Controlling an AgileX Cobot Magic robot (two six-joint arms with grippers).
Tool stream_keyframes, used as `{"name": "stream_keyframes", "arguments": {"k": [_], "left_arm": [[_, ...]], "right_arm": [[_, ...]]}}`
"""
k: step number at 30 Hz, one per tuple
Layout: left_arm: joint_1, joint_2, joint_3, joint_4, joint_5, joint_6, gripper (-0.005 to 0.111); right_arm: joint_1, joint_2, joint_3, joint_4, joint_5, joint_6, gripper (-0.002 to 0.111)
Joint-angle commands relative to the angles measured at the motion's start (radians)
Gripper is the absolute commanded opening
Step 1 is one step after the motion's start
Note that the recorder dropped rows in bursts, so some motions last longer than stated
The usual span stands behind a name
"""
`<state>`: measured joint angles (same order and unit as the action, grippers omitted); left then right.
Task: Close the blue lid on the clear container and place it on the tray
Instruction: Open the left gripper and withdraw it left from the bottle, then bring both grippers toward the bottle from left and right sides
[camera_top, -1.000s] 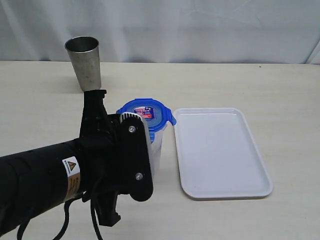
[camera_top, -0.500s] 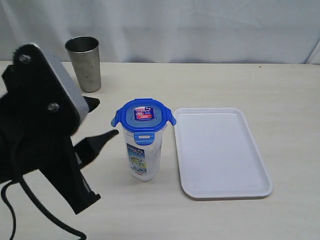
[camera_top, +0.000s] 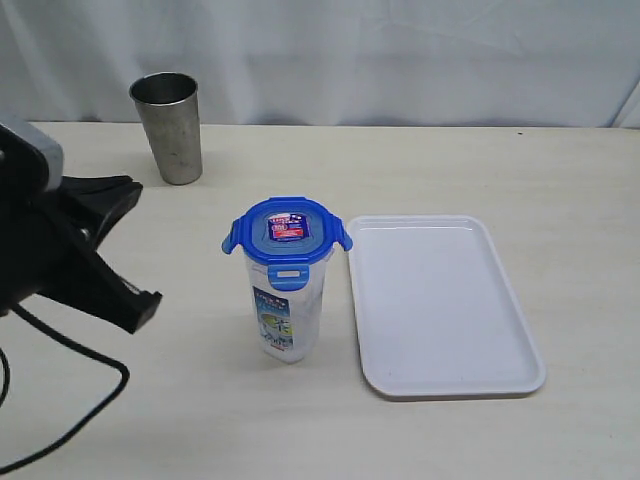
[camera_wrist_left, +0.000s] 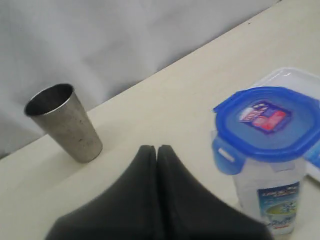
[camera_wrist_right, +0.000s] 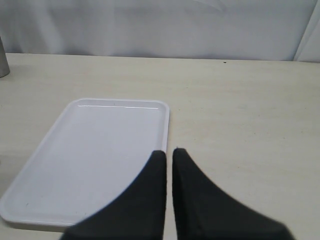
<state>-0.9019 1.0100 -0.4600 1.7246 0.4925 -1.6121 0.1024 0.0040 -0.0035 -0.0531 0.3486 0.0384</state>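
The clear container (camera_top: 287, 315) stands upright on the table, just left of the white tray (camera_top: 440, 300). The blue lid (camera_top: 287, 232) sits on top of it; its front flap is folded down and its side flaps flare outward. My left gripper (camera_top: 128, 188) hangs at the left edge, well apart from the container, shut on nothing. In the left wrist view its fingertips (camera_wrist_left: 151, 149) press together, with the lid (camera_wrist_left: 267, 122) and container (camera_wrist_left: 270, 192) beyond. My right gripper (camera_wrist_right: 169, 151) is shut and empty held back in front of the tray (camera_wrist_right: 95, 150). It is outside the exterior view.
A grey steel cup (camera_top: 170, 125) stands at the back left, also in the left wrist view as the cup (camera_wrist_left: 65, 122). A pale curtain backs the table. A black cable (camera_top: 90, 410) trails from the left arm across the front left.
My left arm has pulled back to the left, away from the container, uncovering it. The container, lid and tray have stayed where they were.
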Motion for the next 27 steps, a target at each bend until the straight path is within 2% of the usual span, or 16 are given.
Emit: {"name": "stream_keyframes", "arguments": {"k": [1,3,6,10,12,16,18,22,27], "left_arm": [[0.213,-0.002,-0.007,0.020,-0.119,-0.018,0.000],[0.313,-0.002,-0.027,0.020,-0.129,-0.022,0.000],[0.425,0.000,-0.056,0.020,-0.114,-0.053,0.000],[0.530,0.002,-0.075,0.020,-0.080,-0.123,0.000],[0.571,0.023,-0.082,0.020,-0.010,-0.201,0.000],[0.633,0.112,-0.103,0.020,0.182,-0.391,0.000],[0.662,0.181,-0.133,0.020,0.196,-0.408,0.000],[0.686,0.327,-0.222,0.020,0.121,-0.379,0.000],[0.686,0.411,-0.318,0.020,-0.093,-0.164,0.000]], "right_arm": [[-0.006,-0.004,0.004,-0.007,-0.003,0.002,0.005],[-0.006,-0.004,0.004,-0.007,-0.003,0.002,0.005],[-0.006,-0.004,0.004,-0.007,-0.003,0.002,0.005],[-0.006,-0.004,0.004,-0.007,-0.003,0.002,0.005],[-0.006,-0.004,0.004,-0.007,-0.003,0.002,0.005],[-0.006,-0.004,0.004,-0.007,-0.003,0.000,0.005],[-0.006,-0.004,0.004,-0.007,-0.003,0.000,0.005],[-0.006,-0.004,0.004,-0.019,-0.006,0.000,0.005],[-0.006,-0.004,0.004,-0.041,-0.026,0.000,0.005]]}}
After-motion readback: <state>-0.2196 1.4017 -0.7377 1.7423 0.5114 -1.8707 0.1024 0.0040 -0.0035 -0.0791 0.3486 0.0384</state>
